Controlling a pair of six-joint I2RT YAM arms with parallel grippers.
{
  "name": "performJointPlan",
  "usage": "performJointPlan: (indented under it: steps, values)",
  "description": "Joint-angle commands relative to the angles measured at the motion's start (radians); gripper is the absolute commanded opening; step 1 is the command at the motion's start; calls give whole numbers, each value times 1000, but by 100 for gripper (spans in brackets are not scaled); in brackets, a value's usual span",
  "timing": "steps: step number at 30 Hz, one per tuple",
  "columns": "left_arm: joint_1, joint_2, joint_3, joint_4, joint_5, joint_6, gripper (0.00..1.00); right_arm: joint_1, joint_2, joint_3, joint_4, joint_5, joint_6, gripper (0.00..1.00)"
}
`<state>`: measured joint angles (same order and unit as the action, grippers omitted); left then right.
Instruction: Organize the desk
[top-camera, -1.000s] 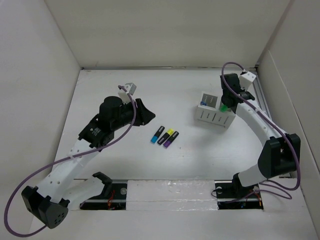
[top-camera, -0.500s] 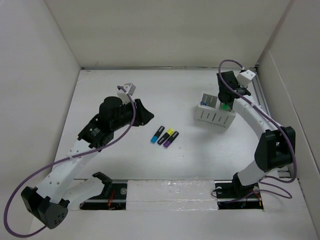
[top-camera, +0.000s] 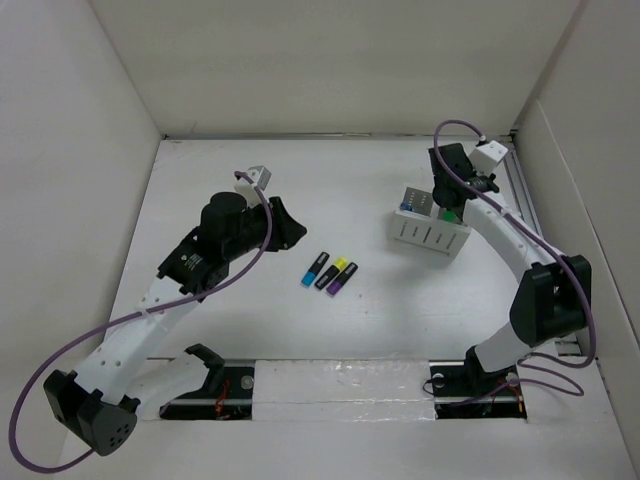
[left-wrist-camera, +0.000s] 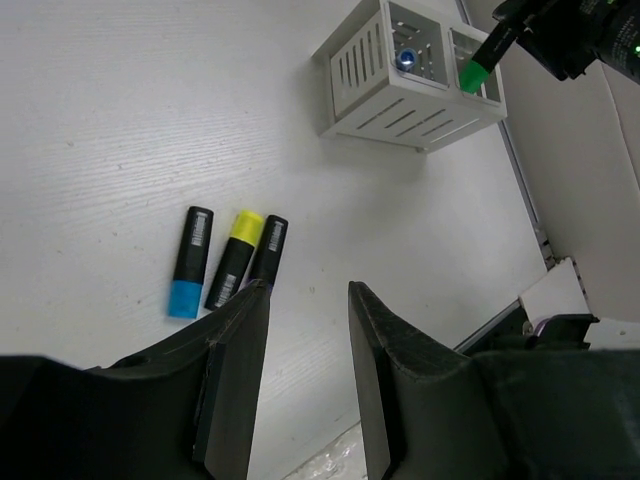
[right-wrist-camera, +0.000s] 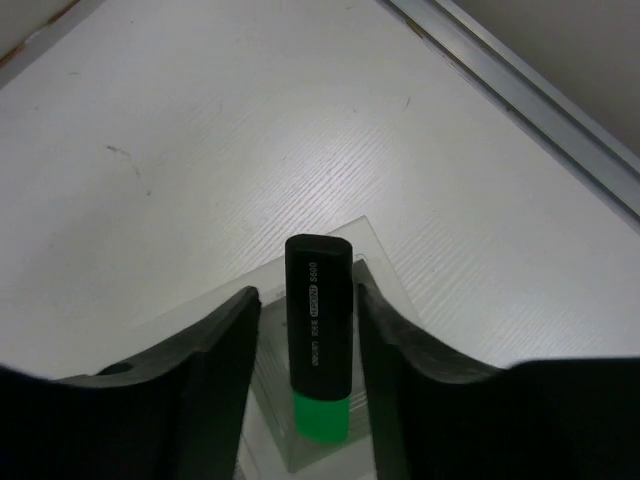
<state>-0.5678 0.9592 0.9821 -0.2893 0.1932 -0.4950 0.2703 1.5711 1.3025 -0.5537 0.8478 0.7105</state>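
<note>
Broad matte white tabletop (top-camera: 400, 320) filling the floor between upright white wall panels (top-camera: 330, 70), bearing everything else. Left arm (top-camera: 150, 310) reaching from 7 o'clock toward the middle; right arm (top-camera: 515, 250) curving from 5 o'clock up the right side to about 2 o'clock. White multi-compartment pen holder (top-camera: 425, 232) standing at about 2 o'clock from the tabletop's middle, sides slotted, a blue-ended item (left-wrist-camera: 405, 58) upright in one compartment. Left end effector (left-wrist-camera: 307, 300) hovering at 10 o'clock of the loose highlighters, fingers moderately apart, nothing between them. Right end effector (right-wrist-camera: 305, 300) poised over the pen holder's 3 o'clock end, fingers partly apart on either side of a green highlighter (right-wrist-camera: 318, 335), black barrel up and green cap down toward an open compartment. Sliver of background visible between the barrel and one finger, the other finger at or against the barrel, so no telling whether gripped or loose. Near the tabletop's middle, three markers lying parallel and just beside one another, slanted along the 1-to-7 o'clock line: blue highlighter (top-camera: 315, 270) at the row's 9 o'clock side, yellow highlighter (top-camera: 333, 272) in between, purple highlighter (top-camera: 343, 279) at the 3 o'clock side. Blue and purple caps toward 7 o'clock, yellow cap toward 1 o'clock.
</note>
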Motion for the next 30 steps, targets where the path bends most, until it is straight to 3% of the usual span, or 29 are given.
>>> performJointPlan:
  steps: [1, 2, 4, 7, 9, 10, 13, 17, 20, 21, 22, 25, 30]
  values:
    - [-1, 1, 47, 12, -24, 13, 34, 12, -62, 29, -11, 4, -8, 53]
    - [-1, 3, 49, 6, -37, 13, 34, 12, -68, 32, -23, -10, -2, 61]
    - [-1, 15, 62, -5, -50, 21, 34, 12, -113, 20, -34, -42, 6, 66]
    - [-1, 29, 79, -28, -75, 36, 34, 24, -216, -34, 0, -99, -3, 67]
    - [-1, 36, 84, -40, -90, 39, 34, 37, -265, -69, 32, -147, -23, 55]
    - [-1, 42, 87, -43, -90, 39, 34, 49, -292, -78, 35, -223, -34, 36]
    - [9, 52, 87, -45, -89, 38, 34, 130, -388, -152, 57, -395, -31, 3]
    - [29, 65, 107, -54, -89, 38, 33, 311, -471, -268, 43, -518, 84, 0]
    - [29, 67, 127, -54, -89, 41, 33, 427, -470, -347, 54, -607, 191, 10]
    - [39, 70, 136, -54, -87, 41, 33, 458, -439, -362, 64, -615, 220, 19]
    - [39, 70, 142, -54, -89, 42, 33, 518, -422, -374, 80, -622, 249, 39]
    - [39, 70, 155, -47, -84, 45, 33, 576, -320, -368, 95, -590, 261, 55]
    - [39, 87, 167, -37, -77, 65, 33, 586, -125, -238, 64, -599, 239, 57]
